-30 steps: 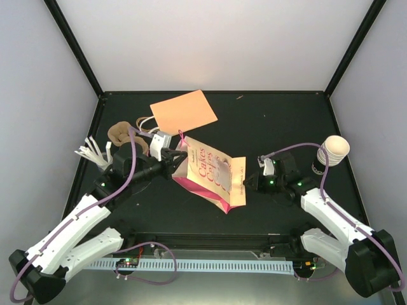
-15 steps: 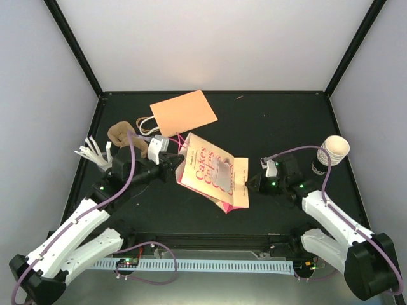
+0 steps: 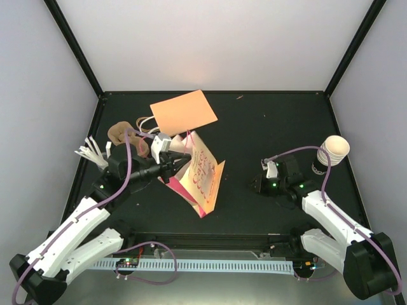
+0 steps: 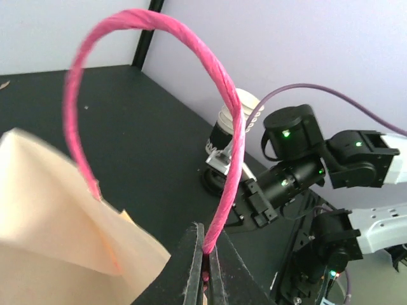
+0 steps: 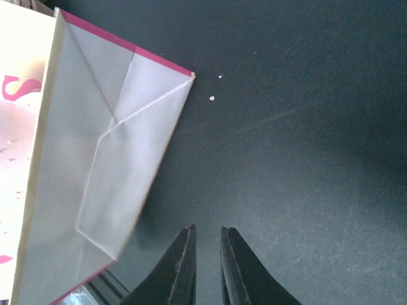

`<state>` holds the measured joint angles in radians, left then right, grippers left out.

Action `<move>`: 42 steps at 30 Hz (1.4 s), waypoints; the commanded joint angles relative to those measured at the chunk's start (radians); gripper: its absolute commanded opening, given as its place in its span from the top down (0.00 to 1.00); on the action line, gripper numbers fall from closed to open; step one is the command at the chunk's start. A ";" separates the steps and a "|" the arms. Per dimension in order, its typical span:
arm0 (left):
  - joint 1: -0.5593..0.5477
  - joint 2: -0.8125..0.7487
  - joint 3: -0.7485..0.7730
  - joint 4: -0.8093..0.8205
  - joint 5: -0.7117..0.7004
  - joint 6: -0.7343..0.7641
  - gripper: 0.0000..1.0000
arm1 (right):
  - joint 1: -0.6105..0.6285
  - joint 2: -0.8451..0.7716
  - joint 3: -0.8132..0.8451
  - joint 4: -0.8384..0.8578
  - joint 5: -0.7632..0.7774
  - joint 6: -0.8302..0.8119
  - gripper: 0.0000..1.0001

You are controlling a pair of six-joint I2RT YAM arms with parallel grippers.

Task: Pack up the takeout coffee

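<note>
pink script runs down the paper bag [image 3: 202,173], too tilted to read.

Two paper bags are in view: one cream bag with pink print [image 3: 202,175], showing one pink handle loop [image 4: 222,146], and one plain orange bag [image 3: 183,112]. There is one stack of takeout coffee cups [image 3: 332,152], one brown pulp carrier [image 3: 116,133] and one bundle of thin white sticks [image 3: 91,152], too bunched to count singly. Two robot arms are present, one left arm [image 3: 82,222] and one right arm [image 3: 331,216].
</note>
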<state>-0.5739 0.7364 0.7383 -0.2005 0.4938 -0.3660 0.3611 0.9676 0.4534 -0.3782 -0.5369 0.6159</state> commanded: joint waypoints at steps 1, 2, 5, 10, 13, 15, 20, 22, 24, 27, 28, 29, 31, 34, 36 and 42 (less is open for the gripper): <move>0.010 0.031 0.093 0.059 0.102 0.031 0.98 | -0.008 0.003 0.013 -0.011 -0.021 -0.062 0.82; 0.010 0.036 0.111 0.049 0.110 0.041 0.98 | -0.009 0.001 0.020 -0.015 -0.027 -0.072 0.79; 0.008 0.043 0.159 0.004 0.121 0.084 0.98 | -0.009 0.003 0.041 -0.017 -0.045 -0.100 0.69; 0.009 0.047 0.202 -0.059 0.136 0.150 0.98 | -0.008 0.024 0.077 0.030 -0.126 -0.117 0.52; 0.008 0.052 0.212 -0.076 0.158 0.174 0.98 | -0.005 0.030 0.084 0.102 -0.209 -0.092 0.40; 0.008 0.052 0.212 -0.081 0.167 0.185 0.98 | -0.002 0.023 0.100 0.116 -0.226 -0.093 0.34; 0.007 0.053 0.214 -0.090 0.205 0.224 0.98 | 0.002 0.022 0.181 0.040 -0.169 -0.174 0.31; 0.005 0.060 0.218 -0.102 0.214 0.239 0.98 | 0.002 0.038 0.242 -0.002 -0.143 -0.208 0.31; 0.004 0.070 0.231 -0.121 0.214 0.254 0.98 | 0.002 0.055 0.306 -0.041 -0.117 -0.236 0.31; -0.001 0.076 0.245 -0.143 0.208 0.272 0.98 | 0.002 0.075 0.394 -0.083 -0.085 -0.257 0.31; -0.001 0.078 0.251 -0.148 0.205 0.276 0.98 | 0.002 0.080 0.420 -0.089 -0.084 -0.259 0.31; -0.002 0.078 0.254 -0.150 0.204 0.279 0.98 | 0.003 0.087 0.444 -0.093 -0.084 -0.257 0.31; -0.004 0.082 0.265 -0.161 0.199 0.286 0.99 | 0.010 0.098 0.490 -0.103 -0.083 -0.254 0.31; -0.011 0.092 0.285 -0.184 0.196 0.310 0.98 | 0.026 0.115 0.551 -0.125 -0.072 -0.253 0.32; -0.017 0.103 0.301 -0.207 0.186 0.335 0.98 | 0.038 0.124 0.587 -0.139 -0.055 -0.259 0.33; -0.073 0.145 0.345 -0.281 0.098 0.415 0.99 | 0.050 0.145 0.671 -0.166 -0.032 -0.274 0.39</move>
<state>-0.6128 0.8604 1.0309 -0.4282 0.6495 -0.0284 0.4030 1.1046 1.0672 -0.5137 -0.6003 0.3645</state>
